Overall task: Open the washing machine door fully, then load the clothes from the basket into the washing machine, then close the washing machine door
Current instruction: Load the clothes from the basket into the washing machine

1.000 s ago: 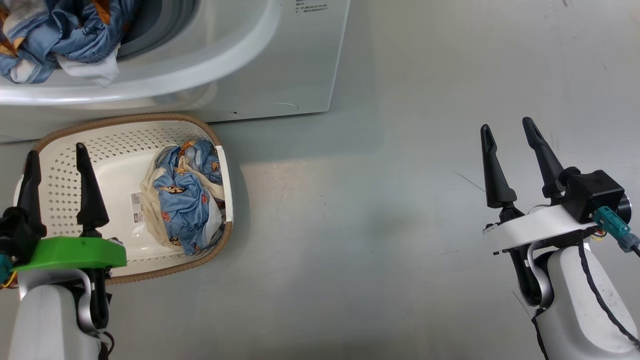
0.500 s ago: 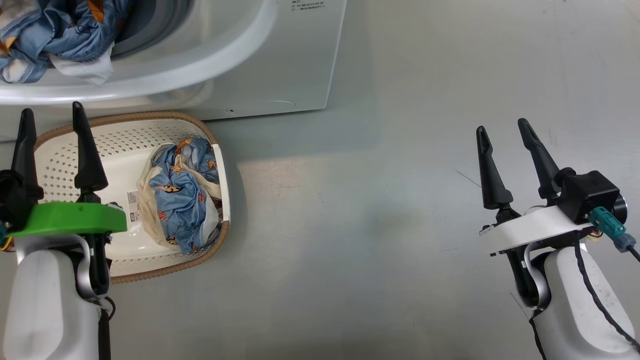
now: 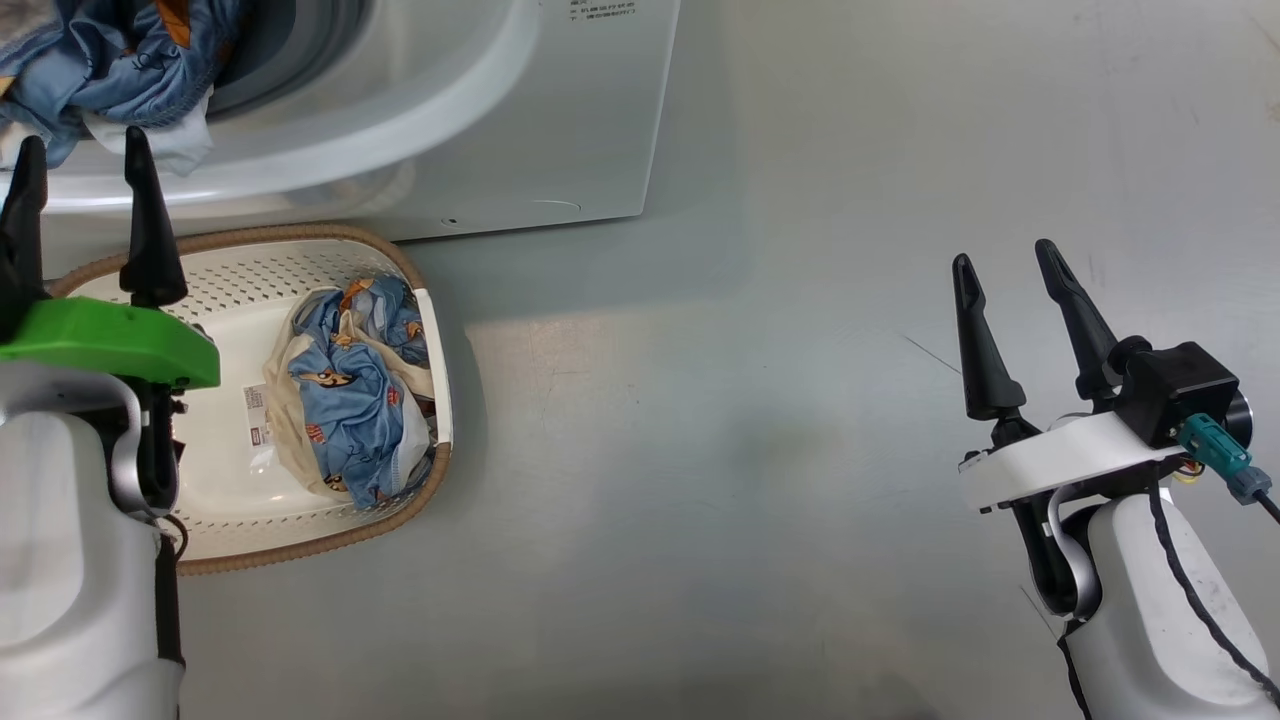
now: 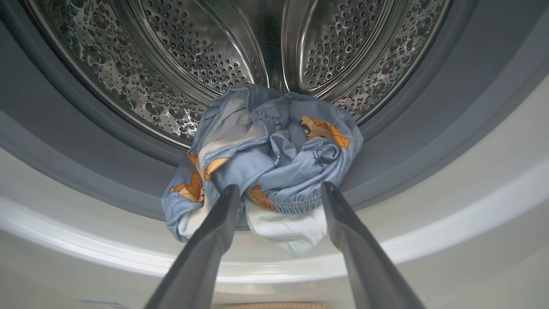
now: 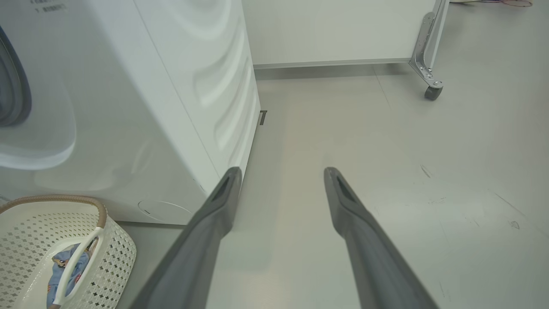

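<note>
Crumpled light-blue printed clothes (image 4: 279, 141) are being loaded; draped just beyond the left gripper's (image 4: 279, 189) spread, empty fingers, they likely need pushing deeper.

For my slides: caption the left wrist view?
Open left gripper facing clothes draped over the grey gasket, steel drum behind.

The floor (image 3: 800, 420) is smooth, pale grey and faintly glossy, with a thin dark scratch (image 3: 935, 358) toward its right side. In the right wrist view a white panel (image 5: 334, 30) stands along the floor's far edge, a grey strip at its foot. At the panel's right end a metal bracket (image 5: 422, 47) slants down to a small caster (image 5: 431, 92) resting on the floor. Faint scuffs (image 5: 426, 171) mark the floor nearer.
</note>
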Controlling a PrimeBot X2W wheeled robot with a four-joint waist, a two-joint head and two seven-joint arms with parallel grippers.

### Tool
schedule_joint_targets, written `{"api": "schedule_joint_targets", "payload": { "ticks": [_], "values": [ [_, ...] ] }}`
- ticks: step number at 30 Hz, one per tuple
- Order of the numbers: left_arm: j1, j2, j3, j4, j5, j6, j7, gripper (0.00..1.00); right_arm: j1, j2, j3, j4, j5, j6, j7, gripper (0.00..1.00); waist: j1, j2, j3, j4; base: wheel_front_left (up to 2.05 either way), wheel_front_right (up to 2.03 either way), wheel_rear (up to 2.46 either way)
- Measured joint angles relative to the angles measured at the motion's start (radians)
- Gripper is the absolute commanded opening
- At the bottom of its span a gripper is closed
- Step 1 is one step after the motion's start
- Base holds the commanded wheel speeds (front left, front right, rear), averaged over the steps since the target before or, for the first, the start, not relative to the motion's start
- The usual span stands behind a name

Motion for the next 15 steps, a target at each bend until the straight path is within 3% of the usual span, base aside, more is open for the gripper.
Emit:
{"api": "schedule_joint_targets", "payload": {
  "ticks": [15],
  "values": [
    [-0.137, 0.039, 0.042, 0.135, -0.032, 0.002, 0.178, 1.00, -0.001, 0.001, 0.001, 0.003, 0.010, 0.000, 0.000, 1.00, 0.0000, 0.0000, 0.026, -0.013, 0.00, 0.00, 0.00]
  ]
}}
